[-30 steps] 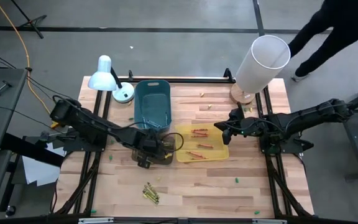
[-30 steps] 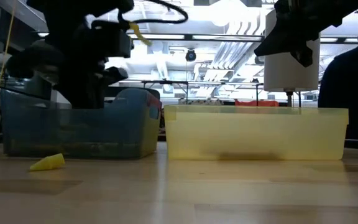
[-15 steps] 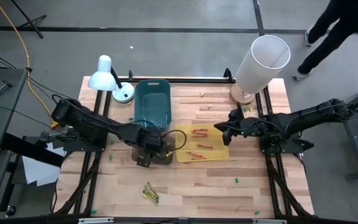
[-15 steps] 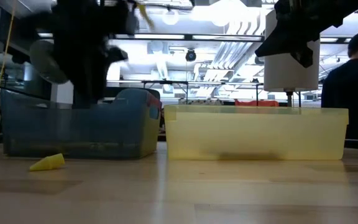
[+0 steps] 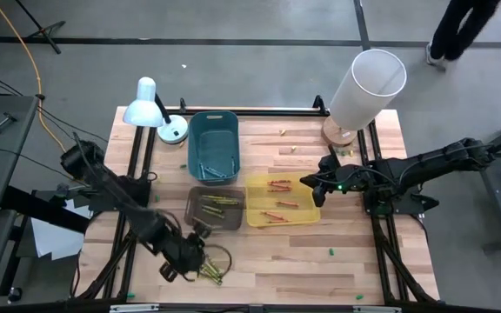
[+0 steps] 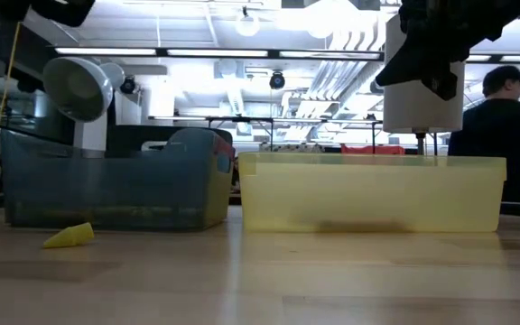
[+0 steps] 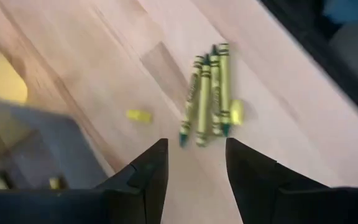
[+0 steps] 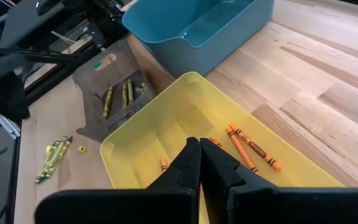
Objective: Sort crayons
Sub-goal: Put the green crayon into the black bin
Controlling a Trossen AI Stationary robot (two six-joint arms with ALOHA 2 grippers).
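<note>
Since a second ago the left end effector [image 5: 200, 263] has swung away from the grey bin [image 5: 216, 208] at the middle of the worktop [image 5: 268, 269] down toward the front edge, and its fingers [image 7: 146, 174] are now spread apart with nothing between them. Just ahead of it lies a small bundle of yellow-green crayons [image 7: 206, 93] side by side on the bare wood, with a short yellow stub [image 7: 139, 115] lying apart from them. More yellow-green crayons sit in the grey bin [image 8: 122, 94], a few blue ones are in the teal bin [image 5: 213, 146] toward the back edge, and orange crayons [image 5: 278, 184] rest in the yellow bin [image 5: 311, 213], which stands touching the grey one. The right end effector [image 5: 310, 181] hovers over the yellow bin's right end, its fingers [image 8: 188, 165] pressed together and empty. A white desk lamp [image 5: 150, 109] stands at the back left corner, a tall white cylinder [image 5: 368, 87] at the back right, and a person [image 6: 504, 126] is in the room beyond.
</note>
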